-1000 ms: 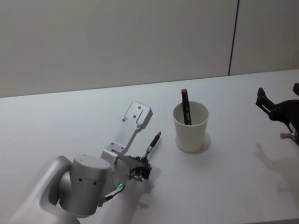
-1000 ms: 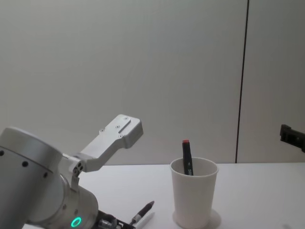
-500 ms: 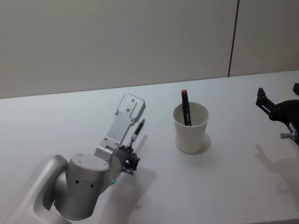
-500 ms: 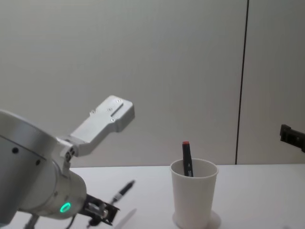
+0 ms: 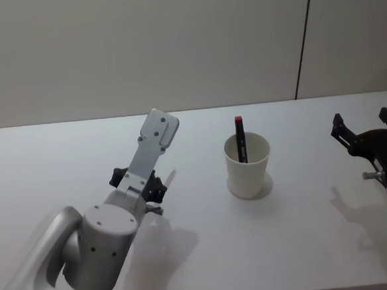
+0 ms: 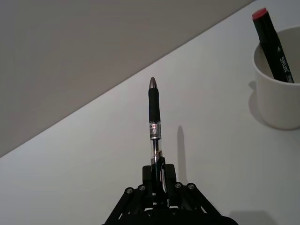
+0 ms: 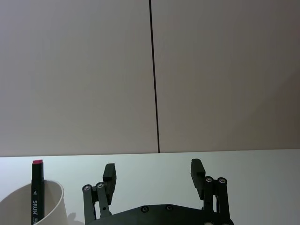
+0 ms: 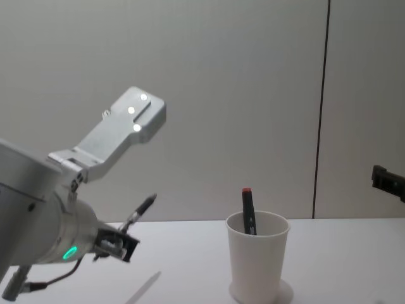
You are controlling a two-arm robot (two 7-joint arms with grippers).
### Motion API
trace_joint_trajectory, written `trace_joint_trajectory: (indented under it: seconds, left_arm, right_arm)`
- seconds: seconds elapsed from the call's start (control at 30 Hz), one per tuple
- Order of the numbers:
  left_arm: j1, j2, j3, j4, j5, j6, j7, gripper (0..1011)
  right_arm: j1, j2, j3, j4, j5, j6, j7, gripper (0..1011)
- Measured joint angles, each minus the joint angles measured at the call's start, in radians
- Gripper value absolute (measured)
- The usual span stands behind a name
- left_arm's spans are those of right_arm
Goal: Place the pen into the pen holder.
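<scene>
The left pincer (image 6: 159, 174) has lifted the black-and-clear plastic pen (image 6: 154, 123), pinching its tail, to the left of the white paper-cup pen holder (image 5: 248, 173), while the right pincer (image 7: 153, 169) waits spread.

Right gripper (image 7: 153, 168), fingers spread, facing a white counter (image 7: 262, 178).
Near it, the pen holder (image 7: 51, 202) with a red-capped black marker (image 7: 37, 187) standing inside.

1. Table (image 5: 286, 231) spans the lower half of the head view.
2. Pen holder (image 5: 248, 171) stands on it, just right of centre.
3. Marker (image 5: 241, 138) stands in the pen holder, top above the rim.
4. Left gripper (image 8: 117, 246) is at lower left of the chest view, well apart from the pen holder.
5. Pen (image 8: 140, 212) is clamped in it, off the table, tilted up.
6. Right gripper (image 5: 362, 121) is at the head view's right edge, well right of the pen holder.
</scene>
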Motion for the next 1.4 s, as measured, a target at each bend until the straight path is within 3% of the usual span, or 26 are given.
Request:
trace_joint_trajectory:
  seconds: [0.23,0.63,0.87,1.0,1.4]
  left_arm:
    - [0.022,0.014,-0.001,-0.028,0.027,-0.104,0.0,176]
    - [0.049,0.037,-0.005,-0.039,0.056,-0.361,-0.058,176]
    - [0.055,0.047,-0.009,-0.022,0.056,-0.54,-0.117,176]
    - [0.055,0.05,-0.012,-0.009,0.052,-0.607,-0.143,176]
    - [0.033,0.05,-0.022,0.067,0.005,-0.889,-0.294,176]
  right_arm:
    - [0.0,0.0,0.0,0.0,0.0,0.0,0.0,1002]
    - [0.0,0.0,0.0,0.0,0.0,0.0,0.0,1002]
    - [0.0,0.0,0.0,0.0,0.0,0.0,0.0,1002]
    - [0.0,0.0,0.0,0.0,0.0,0.0,0.0,1002]
    - [0.0,0.0,0.0,0.0,0.0,0.0,0.0,1002]
